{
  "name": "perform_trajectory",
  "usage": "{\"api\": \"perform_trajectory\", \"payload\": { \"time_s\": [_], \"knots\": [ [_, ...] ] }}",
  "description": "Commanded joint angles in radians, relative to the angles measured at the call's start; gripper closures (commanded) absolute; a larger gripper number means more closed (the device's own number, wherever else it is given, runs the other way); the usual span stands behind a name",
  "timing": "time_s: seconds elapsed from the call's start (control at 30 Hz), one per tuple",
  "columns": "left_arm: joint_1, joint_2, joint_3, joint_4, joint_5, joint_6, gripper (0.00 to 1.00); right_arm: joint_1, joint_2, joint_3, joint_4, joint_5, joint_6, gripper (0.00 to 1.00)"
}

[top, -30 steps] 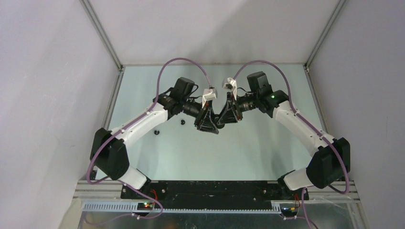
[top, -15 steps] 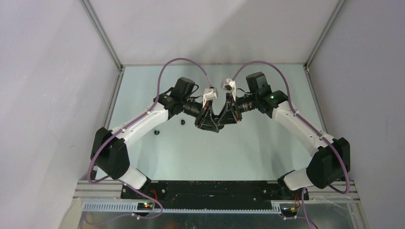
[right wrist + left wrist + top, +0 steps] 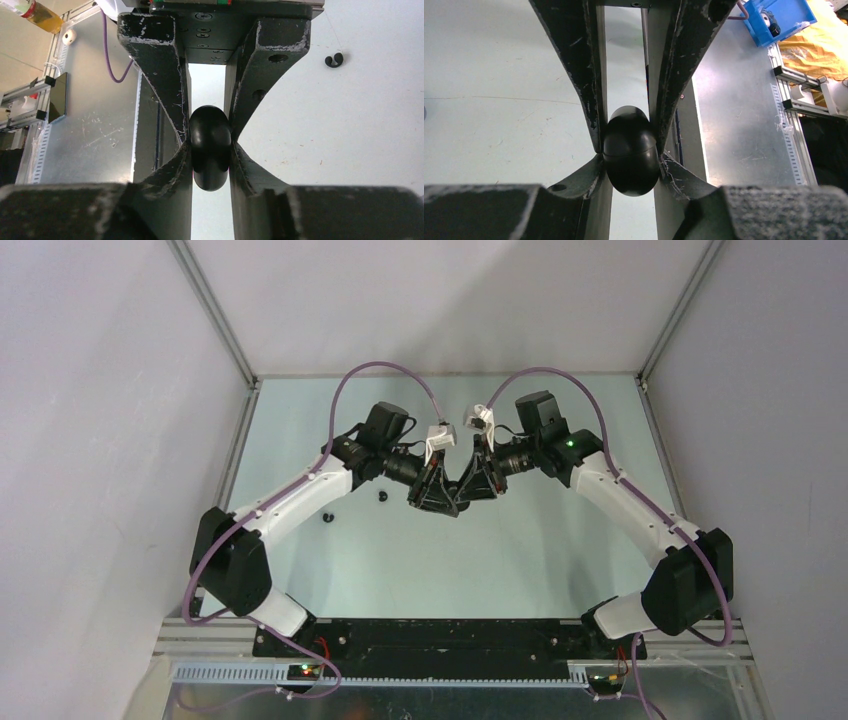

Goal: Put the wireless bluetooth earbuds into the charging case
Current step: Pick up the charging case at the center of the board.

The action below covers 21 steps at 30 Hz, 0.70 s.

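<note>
Charging case [image 3: 631, 150], a black egg shape, is clamped by left jaws and right jaws.

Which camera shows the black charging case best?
Left wrist: the charging case sits centred, closed, its seam plainly visible. Right wrist shows it centred too, but the seam barely reads. Top external hides it beneath the left gripper and right gripper.

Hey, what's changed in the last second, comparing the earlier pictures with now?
The left tool closed its jaws onto the glossy black egg-shaped charging case and now clamps it. The right tool kept its grip on the same case, and both arms barely shifted. The two small black earbuds on the pale green table stayed where they lay.
</note>
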Motion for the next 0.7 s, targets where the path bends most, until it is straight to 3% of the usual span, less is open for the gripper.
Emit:
{"api": "perform_trajectory", "payload": {
  "time_s": [0.0, 0.33, 0.67],
  "knots": [
    [-0.006, -0.015, 0.046, 0.028, 0.010, -0.004, 0.90, 0.003, -0.028, 0.007, 0.013, -0.068, -0.009, 0.67],
    [-0.006, -0.020, 0.046, 0.021, 0.010, 0.004, 0.91, -0.062, -0.025, 0.008, 0.007, -0.186, 0.012, 0.49],
    [-0.005, -0.040, 0.049, 0.004, 0.036, 0.017, 0.91, -0.064, 0.015, 0.007, -0.058, -0.198, -0.075, 0.51]
  ]
}}
